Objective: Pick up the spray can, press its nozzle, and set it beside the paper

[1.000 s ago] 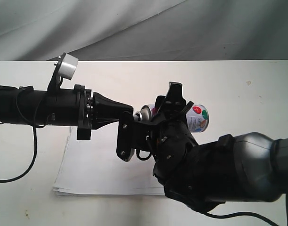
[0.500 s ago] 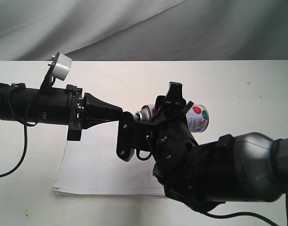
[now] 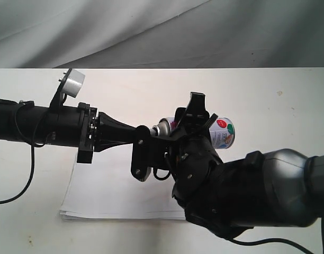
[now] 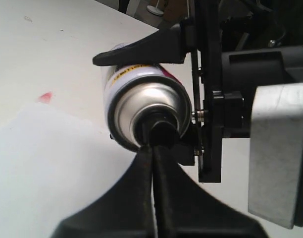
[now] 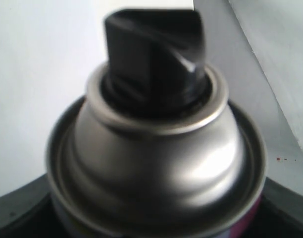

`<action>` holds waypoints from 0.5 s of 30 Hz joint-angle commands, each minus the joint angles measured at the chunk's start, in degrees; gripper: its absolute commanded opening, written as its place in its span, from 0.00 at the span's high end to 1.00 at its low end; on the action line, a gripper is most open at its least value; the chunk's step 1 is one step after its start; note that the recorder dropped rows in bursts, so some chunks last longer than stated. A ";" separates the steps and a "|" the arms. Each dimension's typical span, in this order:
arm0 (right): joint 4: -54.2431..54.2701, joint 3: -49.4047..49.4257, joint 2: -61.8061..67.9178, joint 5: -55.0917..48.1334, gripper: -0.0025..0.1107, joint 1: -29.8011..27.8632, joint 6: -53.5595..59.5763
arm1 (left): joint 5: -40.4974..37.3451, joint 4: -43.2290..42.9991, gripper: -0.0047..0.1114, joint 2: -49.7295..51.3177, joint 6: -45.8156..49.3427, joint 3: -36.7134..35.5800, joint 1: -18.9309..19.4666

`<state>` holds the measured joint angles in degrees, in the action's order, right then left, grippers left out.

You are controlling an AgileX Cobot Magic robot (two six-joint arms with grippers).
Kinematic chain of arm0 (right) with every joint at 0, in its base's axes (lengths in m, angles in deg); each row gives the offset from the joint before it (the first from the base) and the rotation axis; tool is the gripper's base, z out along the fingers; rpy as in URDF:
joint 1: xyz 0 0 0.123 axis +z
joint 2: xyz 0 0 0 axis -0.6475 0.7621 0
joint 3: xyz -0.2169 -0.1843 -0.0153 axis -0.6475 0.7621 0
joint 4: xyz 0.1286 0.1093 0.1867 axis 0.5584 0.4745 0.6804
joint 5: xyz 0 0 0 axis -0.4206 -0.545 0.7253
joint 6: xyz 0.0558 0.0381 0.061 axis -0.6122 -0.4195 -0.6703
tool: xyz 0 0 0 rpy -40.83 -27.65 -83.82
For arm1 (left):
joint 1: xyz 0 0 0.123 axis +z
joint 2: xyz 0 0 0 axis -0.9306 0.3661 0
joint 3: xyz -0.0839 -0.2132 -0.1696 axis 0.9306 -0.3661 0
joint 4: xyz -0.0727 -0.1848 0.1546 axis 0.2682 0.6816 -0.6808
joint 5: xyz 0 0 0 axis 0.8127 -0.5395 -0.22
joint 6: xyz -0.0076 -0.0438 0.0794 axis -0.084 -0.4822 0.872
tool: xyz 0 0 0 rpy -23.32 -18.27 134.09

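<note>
My right gripper (image 3: pixel 189 126) is shut on the spray can (image 3: pixel 223 132) and holds it lying sideways above the table, domed top toward the left. The silver dome (image 5: pixel 156 158) fills the right wrist view, with the black nozzle (image 5: pixel 152 54) on top and the right gripper (image 5: pixel 151 220) clamped round the body below. My left gripper (image 3: pixel 144 130) is shut, nothing between its fingers, and its joined tips (image 4: pixel 152 147) are just short of the nozzle (image 4: pixel 164 133). The white paper (image 3: pixel 111 190) lies flat on the table under both grippers.
The table (image 3: pixel 278 90) is white, with a grey cloth backdrop (image 3: pixel 162 32) behind it. A small pink mark (image 4: pixel 45 95) sits on the table by the paper's edge. A black cable (image 3: pixel 29 185) trails from the left arm over the table's left side.
The left gripper drew back to the left half a second ago, then came a little right again, still short of the nozzle. The right arm and the can have stayed still.
</note>
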<state>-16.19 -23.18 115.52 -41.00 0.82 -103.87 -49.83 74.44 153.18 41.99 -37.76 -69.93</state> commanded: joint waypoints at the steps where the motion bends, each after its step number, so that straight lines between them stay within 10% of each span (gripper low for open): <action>1: -1.98 -0.61 -0.46 -2.01 0.98 0.07 -0.12 | -1.02 1.32 0.96 0.20 0.39 0.26 0.11; 15: -1.98 -0.61 -0.46 -0.62 0.98 0.07 -0.11 | 1.88 7.20 0.96 0.55 1.02 0.26 -5.52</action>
<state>-16.05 -23.18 115.62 -41.00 0.82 -103.87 -49.64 77.65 153.40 42.20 -37.76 -73.23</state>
